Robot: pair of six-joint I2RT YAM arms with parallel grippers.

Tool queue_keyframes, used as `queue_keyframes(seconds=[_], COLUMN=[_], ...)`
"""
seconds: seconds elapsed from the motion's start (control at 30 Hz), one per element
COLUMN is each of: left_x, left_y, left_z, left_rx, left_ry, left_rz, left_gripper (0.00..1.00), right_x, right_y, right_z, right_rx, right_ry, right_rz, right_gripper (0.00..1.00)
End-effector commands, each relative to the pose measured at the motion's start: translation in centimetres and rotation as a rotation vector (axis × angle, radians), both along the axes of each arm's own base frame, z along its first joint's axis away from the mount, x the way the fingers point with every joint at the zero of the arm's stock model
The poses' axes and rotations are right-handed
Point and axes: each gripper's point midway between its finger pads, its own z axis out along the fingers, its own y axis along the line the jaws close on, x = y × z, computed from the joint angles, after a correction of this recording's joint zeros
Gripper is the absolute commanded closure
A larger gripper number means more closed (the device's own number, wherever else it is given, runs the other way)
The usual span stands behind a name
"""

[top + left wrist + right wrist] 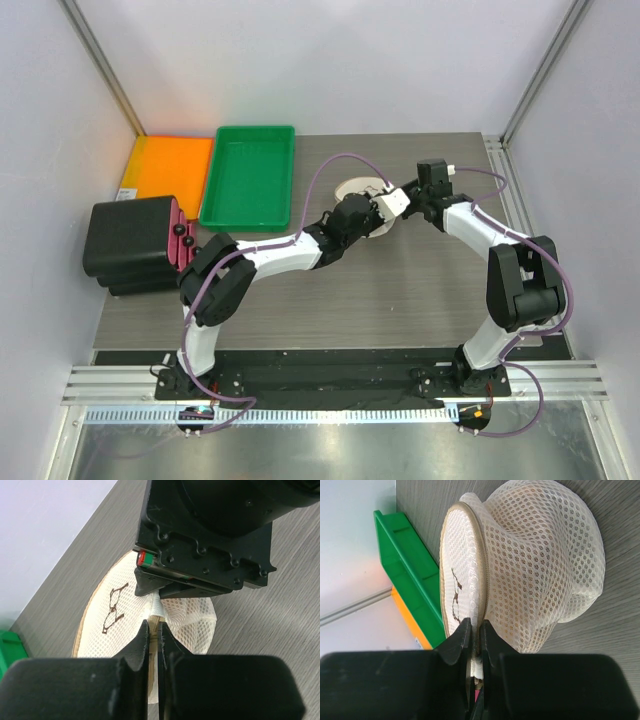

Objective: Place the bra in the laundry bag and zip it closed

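Table [400,300] | laundry bag [545,565] near its far edge: light, floppy mesh, firm only at the rim, so I'd hold there | bra unseen, I judge it inside | left gripper [154,626] and right gripper [474,625] both pinched on that rim

Arms reach inward, wrists close — left tool [154,626], right tool [474,623] both pinched shut.

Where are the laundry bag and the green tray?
laundry bag [545,565], right wrist view, on its bulging mesh side.
green tray [248,178], top external view, on its bare floor.
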Motion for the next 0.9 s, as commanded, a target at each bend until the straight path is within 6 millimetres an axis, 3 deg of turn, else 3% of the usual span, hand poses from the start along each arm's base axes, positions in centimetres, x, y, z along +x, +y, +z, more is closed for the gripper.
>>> queue_keyframes(seconds=[0.0, 0.2, 0.27, 0.33, 0.37, 0.43, 0.57, 0.7, 0.73, 0.77, 0.8, 0.87], left_x=[0.6, 0.3, 0.4, 0.4, 0.5, 0.6, 1.4, 1.5, 0.5, 1.1, 1.0, 0.7], left_y=[0.5, 1.5, 1.9, 2.3, 2.7, 2.9, 4.5, 4.8, 3.7, 4.0, 3.9, 3.6], left_z=[1.0, 0.7, 0.3, 0.1, 0.1, 0.5, 0.8, 2.8, 3.2, 4.2, 5.0, 6.3], left_rx=[0.021, 0.037, 0.049, 0.051, 0.043, 0.019, -0.044, -0.183, -0.226, -0.274, -0.351, -0.429], left_ry=[-0.04, -0.033, -0.022, -0.013, -0.006, -0.001, 0.037, 0.119, 0.175, 0.192, 0.238, 0.278], left_rz=[0.038, 0.037, 0.043, 0.041, 0.046, 0.046, 0.074, 0.041, -0.061, -0.071, -0.073, -0.106], left_gripper=[1.0, 1.0, 1.0, 1.0, 1.0, 1.0, 1.0, 1.0, 0.96, 0.78, 0.69, 0.53], right_x=[1.2, 2.4, 3.5, 4.3, 4.8, 5.4, 5.9, 5.1, 4.9, 4.6, 3.9, 3.4], right_y=[-0.7, -2.6, -4.3, -4.3, -4.9, -4.1, -3.1, -3.4, -3.4, -3.3, -2.9, -3.2], right_z=[4.6, 5.3, 5.5, 6.2, 5.4, 6.2, 5.7, 5.1, 5.0, 5.0, 4.3, 4.9], right_rx=[0.022, 0.033, 0.028, 0.053, 0.064, 0.081, 0.084, 0.09, 0.088, 0.103, 0.112, 0.103], right_ry=[-0.115, -0.162, -0.184, -0.22, -0.207, -0.238, -0.252, -0.257, -0.258, -0.25, -0.223, -0.223], right_rz=[-0.015, 0.027, 0.019, 0.071, 0.083, 0.17, 0.262, 0.227, 0.207, 0.195, 0.188, 0.119], right_gripper=[0.99, 0.99, 0.99, 0.99, 0.99, 0.99, 0.99, 0.99, 0.99, 0.99, 0.99, 0.99])
